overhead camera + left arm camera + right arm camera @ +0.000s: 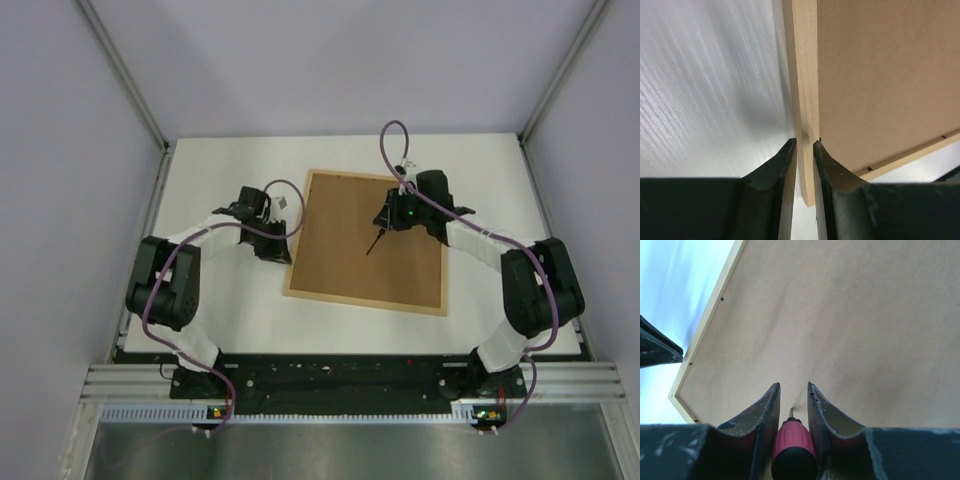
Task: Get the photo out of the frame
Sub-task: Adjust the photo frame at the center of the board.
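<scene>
Shows the frame (365,300) lying face down near the middle of the white table (220,320), plain brown backing board (350,260) uppermost and seated within the pale wood rim. Straddles that rim on the frame's left side with the left gripper (805,142), fingers drawn narrowly together and seemingly touching the wood on both faces, so likely pinching it. Clamps a red-handled screwdriver (792,445) in the right gripper (793,385), jaws closed on the handle, shaft angled down with its tip on or just above the board, well in from any edge. Hides the photo completely: judged to be sandwiched under the board, inside the frame, print toward the table. Looks like the stage of freeing the backing, with the photo not yet reachable. Risks a skid of the screwdriver tip across the smooth board if pushed at a shallow angle, scoring it or missing the small retaining tabs along the rim. Risks a dent or tear in the photo beneath if pressed too hard. Could also twist or slide the whole frame should the thin pinch on the rim give way under prying force.
</scene>
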`<state>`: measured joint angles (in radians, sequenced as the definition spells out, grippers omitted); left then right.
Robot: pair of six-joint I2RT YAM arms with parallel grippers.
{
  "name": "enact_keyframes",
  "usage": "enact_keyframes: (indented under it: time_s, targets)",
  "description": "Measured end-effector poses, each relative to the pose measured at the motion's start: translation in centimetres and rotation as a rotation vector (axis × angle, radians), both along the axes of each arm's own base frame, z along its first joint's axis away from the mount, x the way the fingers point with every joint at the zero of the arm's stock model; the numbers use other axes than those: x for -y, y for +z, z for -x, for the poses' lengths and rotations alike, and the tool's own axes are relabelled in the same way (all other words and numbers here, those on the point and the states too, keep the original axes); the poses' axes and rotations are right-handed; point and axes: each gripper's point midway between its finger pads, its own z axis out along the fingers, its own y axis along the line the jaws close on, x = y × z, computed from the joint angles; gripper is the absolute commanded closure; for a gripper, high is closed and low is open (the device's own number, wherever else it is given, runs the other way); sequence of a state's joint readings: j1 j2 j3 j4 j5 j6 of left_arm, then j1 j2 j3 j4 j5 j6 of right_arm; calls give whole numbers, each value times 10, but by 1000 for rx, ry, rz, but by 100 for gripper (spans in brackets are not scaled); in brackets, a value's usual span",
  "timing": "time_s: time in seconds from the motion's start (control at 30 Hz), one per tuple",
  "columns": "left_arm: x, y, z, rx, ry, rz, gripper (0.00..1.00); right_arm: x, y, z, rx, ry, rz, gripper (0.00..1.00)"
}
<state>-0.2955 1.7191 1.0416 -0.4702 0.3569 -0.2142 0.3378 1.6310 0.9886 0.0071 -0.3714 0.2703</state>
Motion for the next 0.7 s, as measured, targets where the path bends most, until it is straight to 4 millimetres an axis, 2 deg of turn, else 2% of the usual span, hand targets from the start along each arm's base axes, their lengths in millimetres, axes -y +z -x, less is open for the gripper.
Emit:
enact_keyframes:
  time_s: [0.1, 0.2, 0.23, 0.3, 0.4, 0.57, 0.7]
  targets:
    - [-3, 6, -1, -4, 33, 77, 100, 0, 0, 0, -2, 0, 2, 100]
    - [8, 16, -3, 2, 25, 156, 100, 0, -1, 1, -4, 0, 2, 100]
    - [11, 18, -3, 5, 17, 174, 93, 0, -1, 1, -5, 0, 3, 100]
    - [15, 22, -3, 4, 7, 194, 67, 0, -1, 1, -6, 0, 3, 100]
    - [15, 28, -8, 5, 8, 195, 60, 0, -1, 2, -12, 1, 4, 100]
    - [4, 49, -51, 86, 50, 175, 48, 1, 3, -4, -43, -3, 3, 100]
    - [-8, 53, -84, 145, 76, 124, 47, -2, 11, -17, -67, -14, -36, 100]
